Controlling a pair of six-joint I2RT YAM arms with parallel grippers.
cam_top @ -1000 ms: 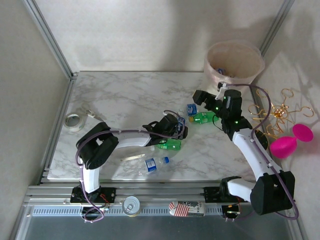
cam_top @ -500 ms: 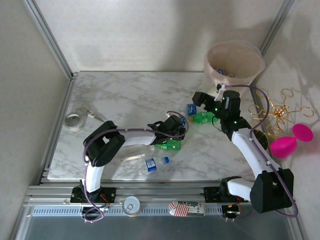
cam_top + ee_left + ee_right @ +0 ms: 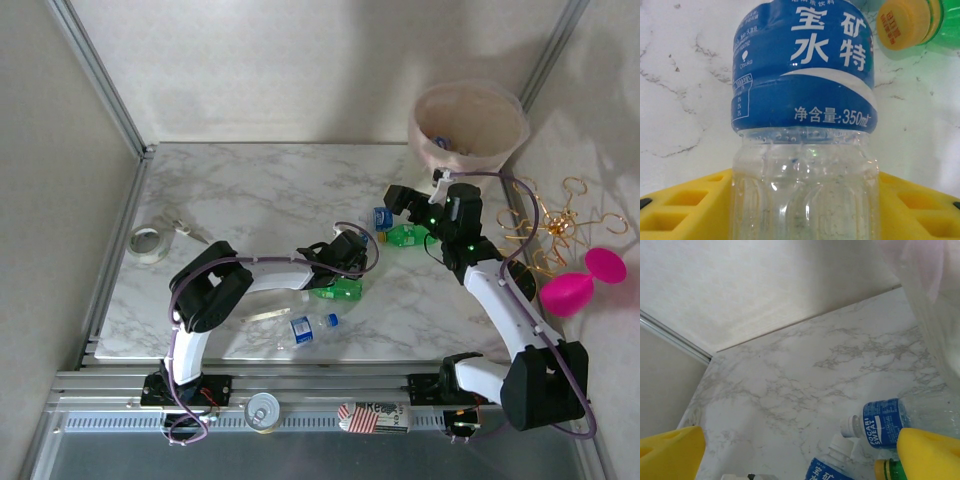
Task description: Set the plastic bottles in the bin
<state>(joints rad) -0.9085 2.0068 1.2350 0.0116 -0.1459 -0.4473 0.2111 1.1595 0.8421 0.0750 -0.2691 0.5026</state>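
left jaws: clenched on the blue-labelled bottle [image 3: 802,95]; you see a yellow finger [image 3: 685,207] lying against each side of its clear body, just below the label.
held bottle: it sits mid-counter, label end pointing away from the wrist, over the marble counter [image 3: 675,100].
just beyond it: a yellow-capped green bottle [image 3: 910,22] lies at the upper right of your left wrist view.
right jaws: released; the yellow fingers [image 3: 670,452] stand wide apart with nothing between them, above the counter and near the bin.
below the right jaws: a pocari sweat bottle [image 3: 882,427] lies on its side, white cap to the left.
bin [image 3: 425,135]: it stands at the far right corner of the counter, cream, lined with a pinkish bag; something blue lies inside, too small for you to name.
loose bottles on your near side: a second green bottle [image 3: 340,290] lies just on the near side of the left wrist; a small clear bottle [image 3: 312,327] with a blue label lies closer to the near edge.
other things: a tape roll [image 3: 148,243] sits by the left edge; a pink goblet [image 3: 585,283] and a gold wire stand [image 3: 550,225] sit to the right of the counter.
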